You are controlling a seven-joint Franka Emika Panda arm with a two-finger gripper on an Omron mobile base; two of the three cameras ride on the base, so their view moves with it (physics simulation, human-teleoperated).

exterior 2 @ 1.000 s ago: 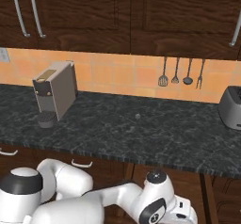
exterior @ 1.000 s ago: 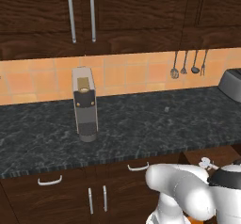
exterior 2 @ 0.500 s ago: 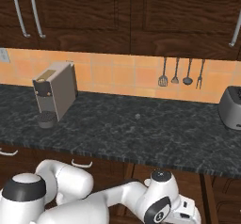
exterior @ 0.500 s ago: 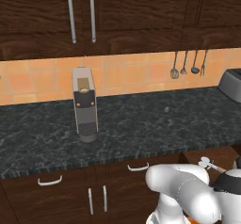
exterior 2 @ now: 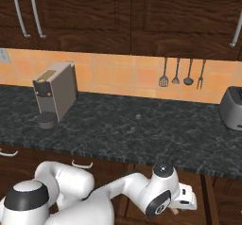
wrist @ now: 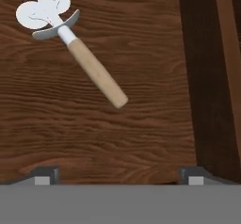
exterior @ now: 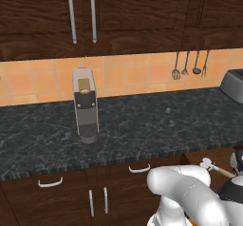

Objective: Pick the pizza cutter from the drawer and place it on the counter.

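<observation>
Above the drawer (wrist: 94, 124) | my gripper (wrist: 117, 173) hung spread, empty | pizza cutter (wrist: 75, 49) lay flat, unreached, handle toward me.

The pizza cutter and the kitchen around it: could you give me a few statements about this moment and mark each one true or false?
1. The pizza cutter lies flat on the wooden floor of the drawer. True.
2. The fingers are closed around the cutter's handle. False: they stand apart, and the cutter lies clear of them, untouched.
3. A coffee machine stands on the counter. True.
4. The utensils hanging on the orange wall lie in the drawer with the cutter. False: they hang in a row above the counter.
5. The cutter already rests on the counter. False: it is in the drawer.
</observation>
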